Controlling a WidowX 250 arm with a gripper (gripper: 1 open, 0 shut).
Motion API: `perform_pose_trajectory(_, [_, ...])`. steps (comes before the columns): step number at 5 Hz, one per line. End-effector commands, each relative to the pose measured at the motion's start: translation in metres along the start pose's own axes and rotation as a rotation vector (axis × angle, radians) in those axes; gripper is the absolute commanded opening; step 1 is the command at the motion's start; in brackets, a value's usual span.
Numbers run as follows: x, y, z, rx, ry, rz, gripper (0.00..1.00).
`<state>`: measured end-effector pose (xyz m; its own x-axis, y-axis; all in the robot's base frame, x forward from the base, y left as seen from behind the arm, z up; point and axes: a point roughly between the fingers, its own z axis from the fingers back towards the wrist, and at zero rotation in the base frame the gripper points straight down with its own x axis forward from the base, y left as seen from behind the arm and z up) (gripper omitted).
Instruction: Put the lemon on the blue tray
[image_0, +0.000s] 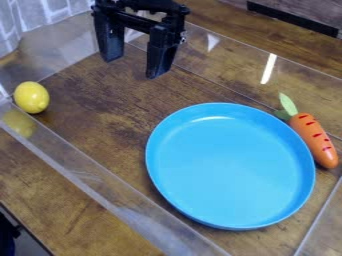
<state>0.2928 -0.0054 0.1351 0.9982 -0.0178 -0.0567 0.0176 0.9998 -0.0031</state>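
The lemon, small and bright yellow, rests on the wooden table at the far left edge of the camera view. A big round sky-blue tray lies at the lower right with nothing on it. My black gripper hangs at the top, pointing down, open, with nothing between its two fingers. It stands well to the right of and behind the lemon, and behind the tray's left side.
An orange carrot with a green top lies just past the tray's right rim. Clear plastic walls ring the wooden table, one running along the front left.
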Motion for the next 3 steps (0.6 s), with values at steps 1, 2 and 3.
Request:
perform_pose_trajectory(1, [0.004, 0.008, -0.002, 0.004, 0.016, -0.066, 1.0])
perform_pose_trajectory(2, [0.005, 0.023, -0.006, 0.008, 0.032, -0.154, 1.0])
perform_pose_trajectory(3, [0.003, 0.02, -0.009, 0.012, 0.04, -0.188, 1.0])
